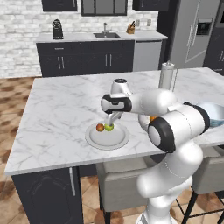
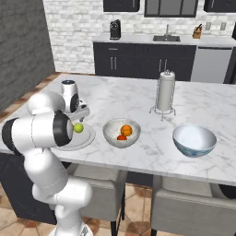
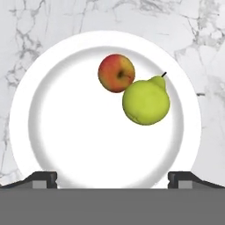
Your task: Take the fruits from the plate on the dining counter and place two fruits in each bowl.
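Note:
The pale plate (image 1: 94, 140) lies on the dining counter (image 1: 61, 105) near its front edge. Two fruits rest on it, touching: a brownish-red one (image 3: 116, 73) and a yellow-green one (image 3: 146, 102). My gripper (image 3: 112, 179) hangs open straight above the plate with nothing between its fingers, and it also shows over the fruits (image 1: 111, 120). The speckled bowl (image 2: 110, 132) to the right of the plate holds an orange fruit (image 2: 126, 130) and a red-orange fruit (image 2: 121, 137). The light blue bowl (image 2: 194, 139) stands further right with no fruit visible inside.
A paper towel holder (image 2: 165, 91) stands upright behind the bowls. Grey stools (image 2: 182, 205) are tucked under the counter's front edge. My own arm covers most of the speckled bowl in the left base view.

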